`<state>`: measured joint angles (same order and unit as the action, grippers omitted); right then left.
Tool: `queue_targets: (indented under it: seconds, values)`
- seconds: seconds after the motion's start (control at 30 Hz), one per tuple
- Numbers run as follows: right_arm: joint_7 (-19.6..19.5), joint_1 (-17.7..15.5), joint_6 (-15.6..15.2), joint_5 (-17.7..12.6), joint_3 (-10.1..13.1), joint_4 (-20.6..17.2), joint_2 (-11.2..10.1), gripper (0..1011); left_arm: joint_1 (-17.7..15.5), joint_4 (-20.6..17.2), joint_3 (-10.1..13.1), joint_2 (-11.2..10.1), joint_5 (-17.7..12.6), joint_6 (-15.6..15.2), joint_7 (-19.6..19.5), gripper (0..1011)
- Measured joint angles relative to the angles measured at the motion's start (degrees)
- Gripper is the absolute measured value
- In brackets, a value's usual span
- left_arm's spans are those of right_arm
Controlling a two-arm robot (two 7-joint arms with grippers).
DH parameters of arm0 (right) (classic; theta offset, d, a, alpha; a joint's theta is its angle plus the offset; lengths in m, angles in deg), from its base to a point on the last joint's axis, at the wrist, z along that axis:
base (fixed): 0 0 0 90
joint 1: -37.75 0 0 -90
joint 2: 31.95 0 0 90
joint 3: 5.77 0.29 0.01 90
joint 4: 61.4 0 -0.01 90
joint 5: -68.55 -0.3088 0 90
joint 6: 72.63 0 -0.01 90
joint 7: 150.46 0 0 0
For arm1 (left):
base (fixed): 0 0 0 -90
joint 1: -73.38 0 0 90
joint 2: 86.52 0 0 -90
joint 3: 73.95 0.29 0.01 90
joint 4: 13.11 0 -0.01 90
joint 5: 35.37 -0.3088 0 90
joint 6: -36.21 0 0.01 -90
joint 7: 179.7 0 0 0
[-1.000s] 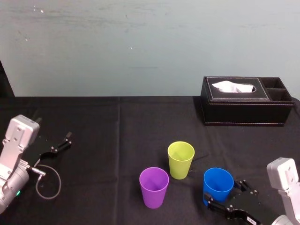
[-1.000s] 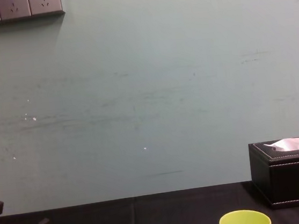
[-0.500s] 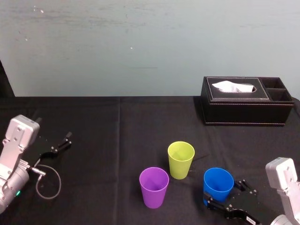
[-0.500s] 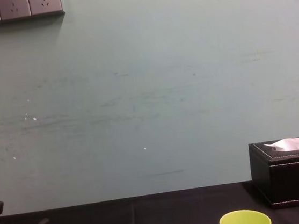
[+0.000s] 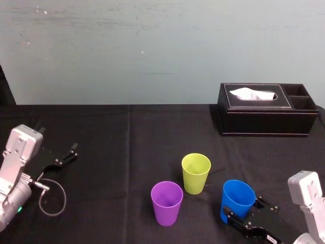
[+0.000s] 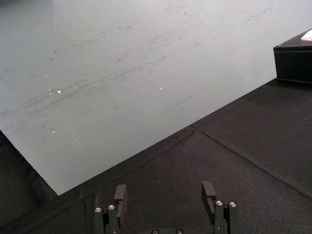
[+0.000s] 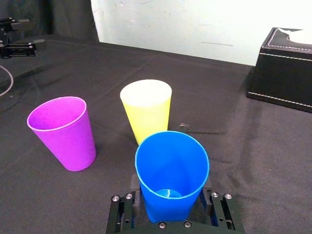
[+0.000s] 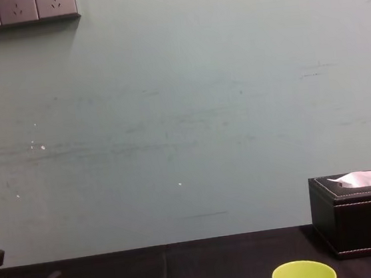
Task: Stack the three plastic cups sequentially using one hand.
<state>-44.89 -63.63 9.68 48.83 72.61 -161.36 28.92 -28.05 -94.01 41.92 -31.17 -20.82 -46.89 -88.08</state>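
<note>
The black-draped desk point(image 5: 127, 152) is carrying everything here, with the black tissue box point(image 5: 264, 109) sitting at its far right, well apart from the work. The left arm is lying parked at the desk's left edge. Its left tool point(image 6: 165, 204) is resting with its fingers apart and nothing between them.

The right tool point(image 7: 170, 200) is working at the near right of the desk. Its jaws are closing on the blue cup point(image 5: 237, 198) from both sides, low on the wall. The cup is leaning slightly in that hold, mouth up. Whether its base is touching the cloth is hidden behind the tool.

The yellow-green cup point(image 5: 196, 173) is standing upright just left of it and a little farther back. The purple cup point(image 5: 166, 202) is standing upright farther left and nearer the robot. All three are apart and none is nested yet.

These cups are probably going to behave as light, thin-walled and smooth things, flexing under a hard squeeze and tipping at a nudge. A gentle pinch across the wall seems the right hold. A hold nearer the rim would be leaving the tapered base free to slide into the next cup (the low one may be stopping it from seating fully)
</note>
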Motion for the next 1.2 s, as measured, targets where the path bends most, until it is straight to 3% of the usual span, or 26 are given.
queue_targets:
  seconds: [0.27, 0.5, 0.8, 0.97, 1.2]
  values:
    - [0.6, 0.3, -0.1, 0.6, 0.3, -0.8, 0.0, 707, 0.0, 0.0, 0.0, 0.0, 0.0, 0.0, 0.0, 1000]
    - [2.2, 3.3, -3.5, 0.6, 0.9, -2.6, -0.7, 707, 0.0, 0.0, 0.0, 0.0, 0.0, 0.0, 0.0, 1000]
    - [4.8, 11.4, -10.2, -1.4, 0.0, -3.2, -1.8, 707, 0.0, 0.0, 0.0, 0.0, 0.0, 0.0, 0.0, 1000]
    - [5.6, 17.3, -13.1, -2.3, -2.2, -0.7, -1.2, 707, 0.0, 0.0, 0.0, 0.0, 0.0, 0.0, 0.0, 1000]
    - [6.4, 23.6, -15.0, -2.2, -5.8, 3.6, -0.1, 707, 0.0, 0.0, 0.0, 0.0, 0.0, 0.0, 0.0, 1000]
